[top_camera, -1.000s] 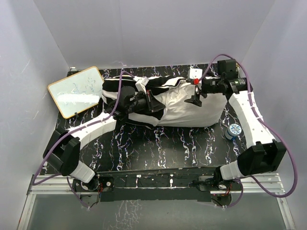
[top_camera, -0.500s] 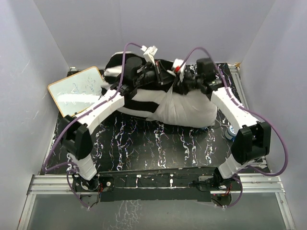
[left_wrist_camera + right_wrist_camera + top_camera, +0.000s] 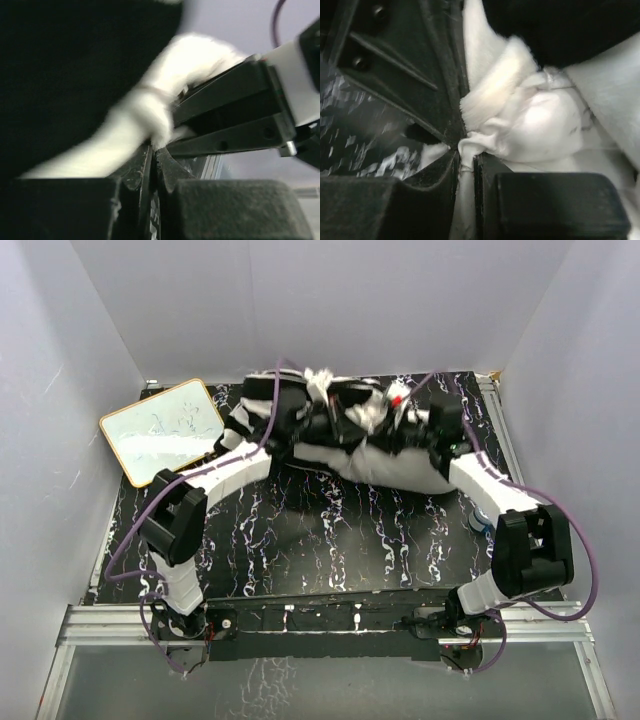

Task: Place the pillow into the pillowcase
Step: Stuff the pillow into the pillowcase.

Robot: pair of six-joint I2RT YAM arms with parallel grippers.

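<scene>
Jaws on both arms are too buried in cloth to read from above: the left gripper [image 3: 318, 408] and right gripper [image 3: 393, 412] meet close together at the far middle of the table [image 3: 330, 530], over a bunched heap of fabric. The pillowcase [image 3: 262, 392], striped black and white, is gathered on the left of the heap, and the pillow [image 3: 400, 465] bulges out white to the right, under the right arm. A whiteboard [image 3: 160, 430] lies at the far left corner, apart from the heap. The top is black with white veining, and plain pale walls [image 3: 330, 310] close it in on three sides. From the left wrist, the jaws stand all but closed, nipping a white edge of the pillowcase that runs up beside a broad black stripe; the other gripper's black fingers [image 3: 225, 120] lie just to the right, touching the same cloth. The picture is blurred. From the right wrist, the jaws are pressed nearly together on a small white fold by the pillowcase's fuzzy hem, with plain pillow cloth to the right and marbled tabletop at the left.
</scene>
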